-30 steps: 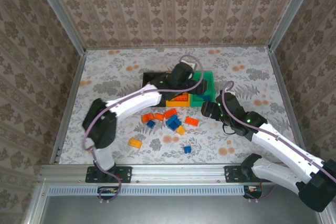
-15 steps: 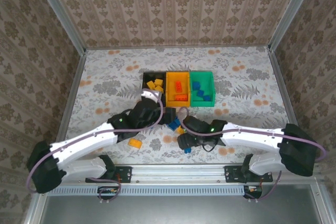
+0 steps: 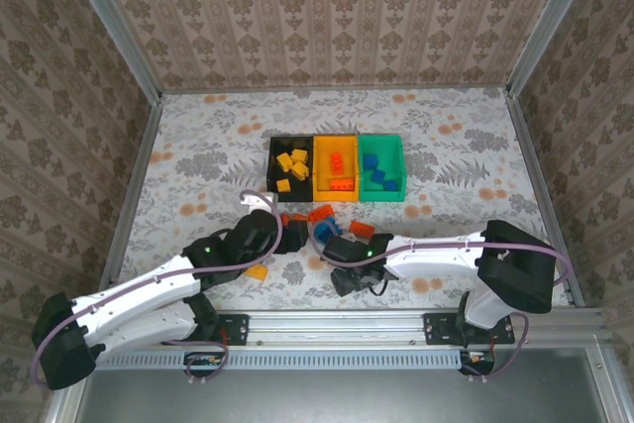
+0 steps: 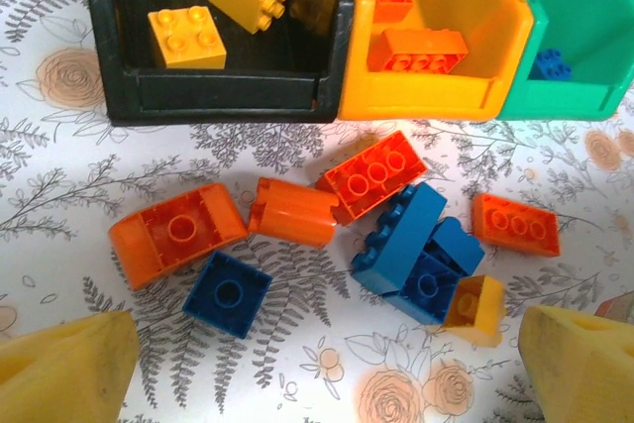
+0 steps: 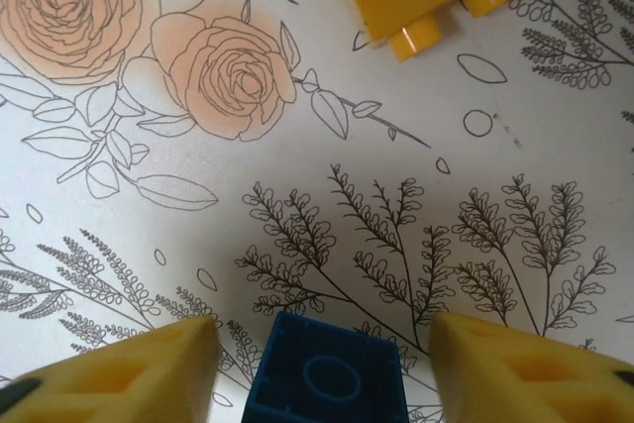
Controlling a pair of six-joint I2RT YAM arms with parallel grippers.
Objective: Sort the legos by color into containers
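Since half a second ago the left arm has drawn back toward its base and the right arm has slid its wrist nearer the front rail, its jaws narrowing on the way. The left arm now reaches low over the flowered worktop (image 3: 198, 165) from the near left corner, elbow bent. The left tool (image 4: 327, 364) hangs wide open and empty, aimed at the loose bricks (image 4: 374, 173) lying just in front of the bins. There lie a blue square brick (image 4: 228, 292), a curved orange one (image 4: 178, 233), a blue heap (image 4: 416, 255) and a small yellow brick (image 4: 474, 306) touching that heap. The right arm lies folded low along the front edge with its wrist pointed down. The right tool (image 5: 324, 364) is partly open, one finger (image 5: 119, 373) on each side of a single blue brick (image 5: 327, 393) that sits on the worktop, a thin gap showing at either side. The black bin (image 4: 228, 96) holds yellow bricks, the orange-yellow bin (image 4: 416, 96) red-orange ones, and the green bin (image 4: 575, 96) blue ones.
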